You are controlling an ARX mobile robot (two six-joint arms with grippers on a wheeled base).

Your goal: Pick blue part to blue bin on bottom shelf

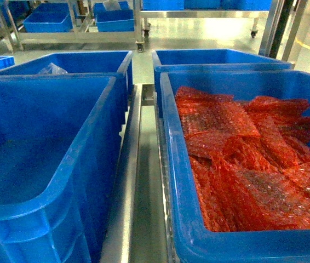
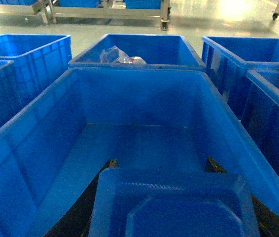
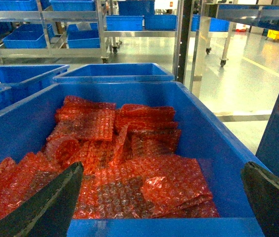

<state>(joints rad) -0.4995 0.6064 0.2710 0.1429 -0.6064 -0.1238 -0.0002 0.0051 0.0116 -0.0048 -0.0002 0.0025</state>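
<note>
Blue part (image 2: 171,205) is filling the bottom edge of the left wrist view, cut off below, so only its flat top with a raised inner outline is showing. It is sitting between the two dark left fingers (image 2: 212,166), which are pressing against its sides and are mostly hidden behind it. It is hanging above the near end of the blue bin (image 2: 129,113), whose floor is lying bare. From the head camera neither the part nor either arm is showing.

In the head view, four crates are standing close by, in two rows of two, with a sliver of a fifth poking in at the left edge. The blue bin (image 1: 62,164) is taking the near left place, its left side running out of frame. Behind it, a second crate (image 1: 89,63) is holding one crumpled clear bag (image 1: 51,69), hard to make out. A steel rail of the bottom shelf (image 1: 136,181) is running between the two columns, with the rest of the shelf hidden under the crates.

On the near right, the crate with red bubble wrap (image 1: 171,164) is heaped with overlapping sheets too tangled to count. Two right fingers (image 3: 55,197) are spreading wide apart over its near wall, gripping nothing, tips only in frame.
</note>
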